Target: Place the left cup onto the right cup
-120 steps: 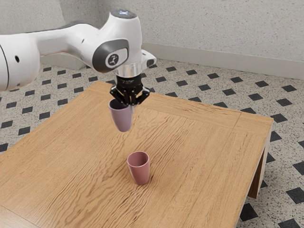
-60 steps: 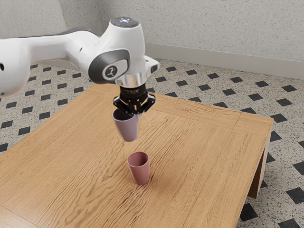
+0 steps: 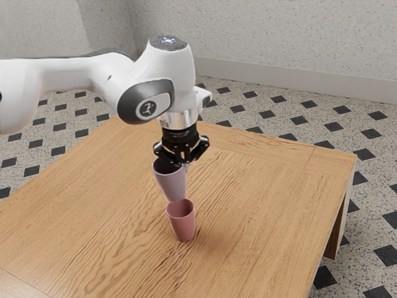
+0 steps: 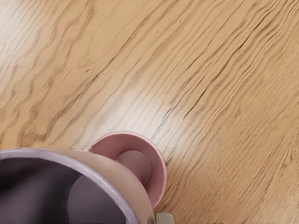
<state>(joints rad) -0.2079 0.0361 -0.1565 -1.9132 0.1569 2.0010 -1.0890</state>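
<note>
Gripper (image 3: pixel 177 162): fingers narrowly closed on the rim of the lilac cup (image 3: pixel 172 183), holding it tilted in the air.
Pink cup (image 3: pixel 182 222): upright on the tabletop (image 3: pixel 267 205), directly under the lilac cup's base.
Exterior view: base meets the pink rim; contact unclear.
Wrist view: lilac cup (image 4: pixel 70 186) covers part of the pink cup's (image 4: pixel 159 163) open mouth.
Since a second ago: lilac cup has come lower and moved toward the exterior view's right.
</note>
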